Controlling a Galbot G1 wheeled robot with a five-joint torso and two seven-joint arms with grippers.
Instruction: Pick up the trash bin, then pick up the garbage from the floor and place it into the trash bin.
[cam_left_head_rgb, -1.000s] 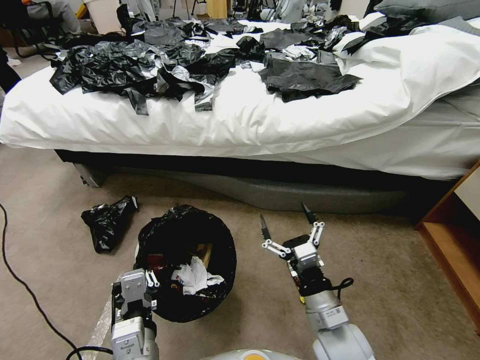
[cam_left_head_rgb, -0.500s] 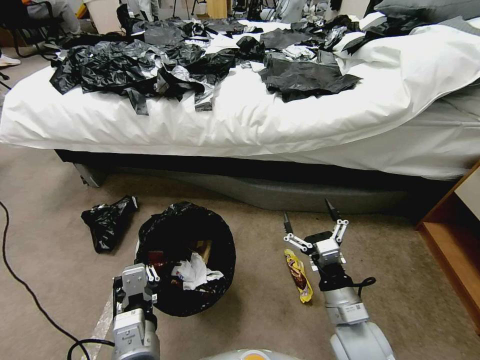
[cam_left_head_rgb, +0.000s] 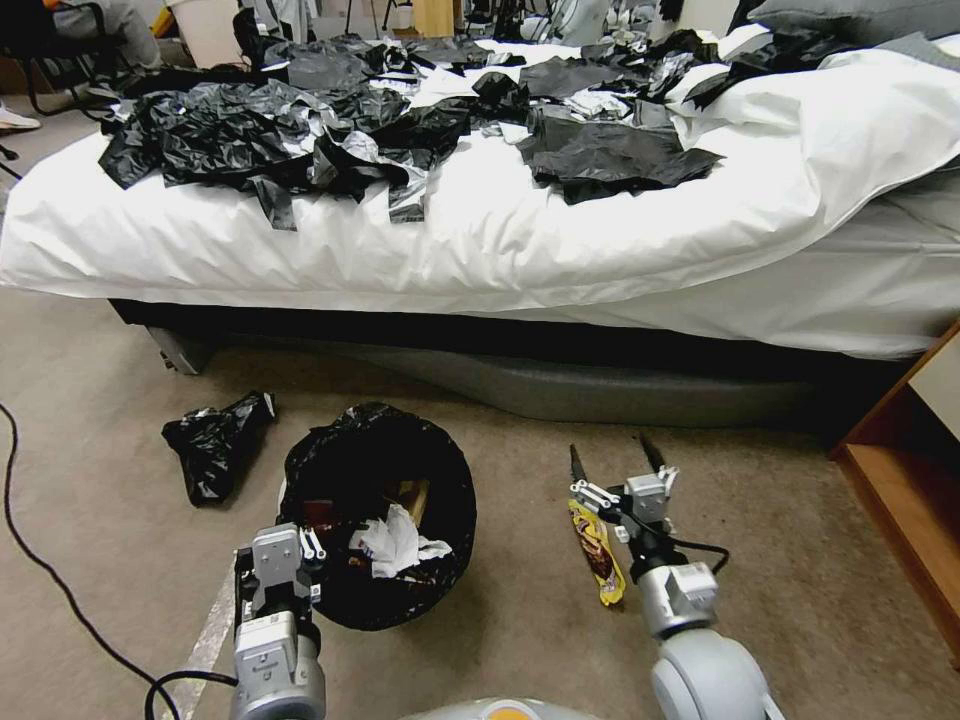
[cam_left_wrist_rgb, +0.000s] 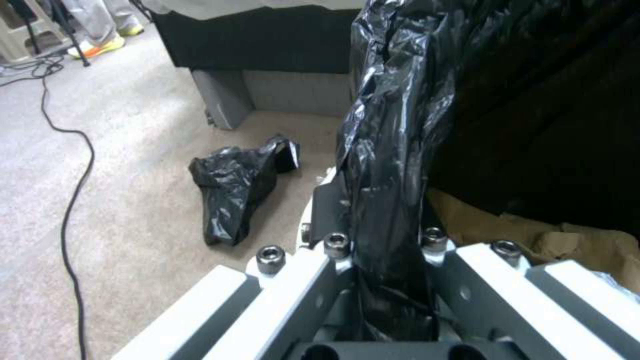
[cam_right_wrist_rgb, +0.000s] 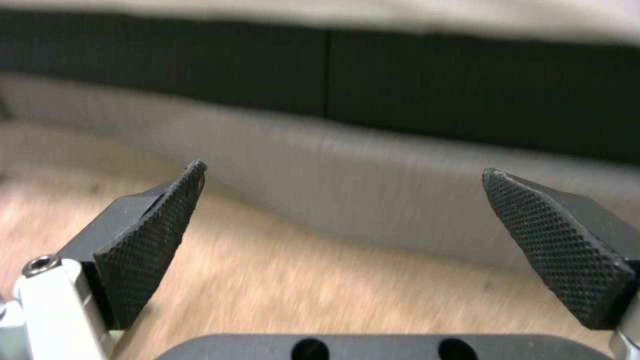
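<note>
Left gripper clamped on bin rim, liner hiding fingertips. Bin on carpet near bed, holding tissue, other litter unclear. Right gripper jaws wide, empty, beside yellow wrapper.

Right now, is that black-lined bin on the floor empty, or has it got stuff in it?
Partly filled. The bin holds a crumpled white tissue and darker scraps, well below its rim.
</note>
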